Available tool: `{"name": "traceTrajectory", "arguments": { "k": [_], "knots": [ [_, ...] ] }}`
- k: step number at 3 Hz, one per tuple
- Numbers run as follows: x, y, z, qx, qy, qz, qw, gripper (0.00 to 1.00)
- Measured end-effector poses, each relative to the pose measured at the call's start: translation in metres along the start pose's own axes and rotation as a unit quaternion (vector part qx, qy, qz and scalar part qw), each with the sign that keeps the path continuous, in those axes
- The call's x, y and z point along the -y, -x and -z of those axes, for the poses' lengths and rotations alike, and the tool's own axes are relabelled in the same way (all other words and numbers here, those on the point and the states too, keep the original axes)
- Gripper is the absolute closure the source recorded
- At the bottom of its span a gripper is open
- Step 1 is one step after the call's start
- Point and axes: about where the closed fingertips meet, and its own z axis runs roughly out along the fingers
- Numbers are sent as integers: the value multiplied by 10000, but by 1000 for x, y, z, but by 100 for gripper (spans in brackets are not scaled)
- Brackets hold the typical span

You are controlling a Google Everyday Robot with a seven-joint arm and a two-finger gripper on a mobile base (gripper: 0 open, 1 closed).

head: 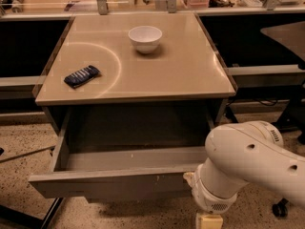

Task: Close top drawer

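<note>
The top drawer (114,185) is a wide grey wood-grain drawer standing open under the beige table top (186,75). Its tall plain front has small pale chips and faces me. A strip of its inner floor (128,159) shows. My white arm (248,168) reaches in from the lower right, and its wrist is against the right end of the drawer front. My gripper (208,220) shows only as a pale piece below the wrist at the bottom edge, mostly hidden by the arm.
A white bowl (145,38) and a dark blue phone-like object (82,76) lie on the table top. Dark shelving stands on both sides. A speckled floor (24,147) surrounds the table. A chair base (281,206) is at the lower right.
</note>
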Motion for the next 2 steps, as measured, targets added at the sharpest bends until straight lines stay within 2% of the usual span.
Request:
{"name": "traceTrajectory", "arguments": {
  "k": [1, 2],
  "knots": [
    [0, 0, 0, 0, 0, 0, 10000, 0],
    [13, -3, -2, 89, 6, 58, 9999, 0]
  ]
}}
